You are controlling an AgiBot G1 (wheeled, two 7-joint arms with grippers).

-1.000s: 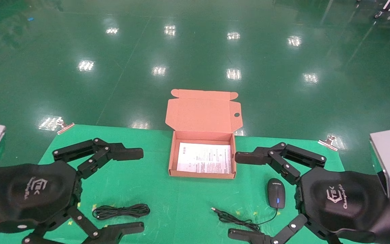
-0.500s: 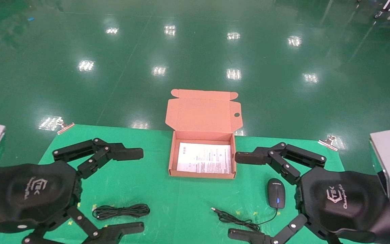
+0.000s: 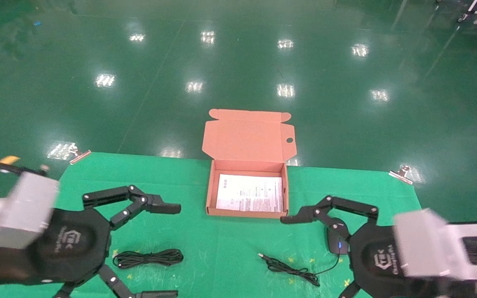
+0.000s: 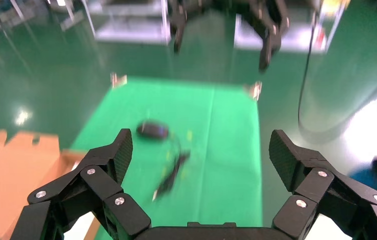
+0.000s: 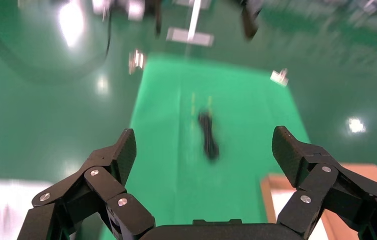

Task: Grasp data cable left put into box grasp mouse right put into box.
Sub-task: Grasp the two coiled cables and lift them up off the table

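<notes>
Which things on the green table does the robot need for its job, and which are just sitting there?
Needed for the job:
data cable
mouse, with its own cord
box, lid open
left gripper and right gripper, both open

Just there:
printed sheet inside the box
metal clips at the cloth's far corners
green cloth

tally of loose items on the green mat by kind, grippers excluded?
Cardboard box, open, printed sheet inside: 1
Data cable, coiled bundle: 1
Mouse with its own cord: 1
Total: 3
</notes>
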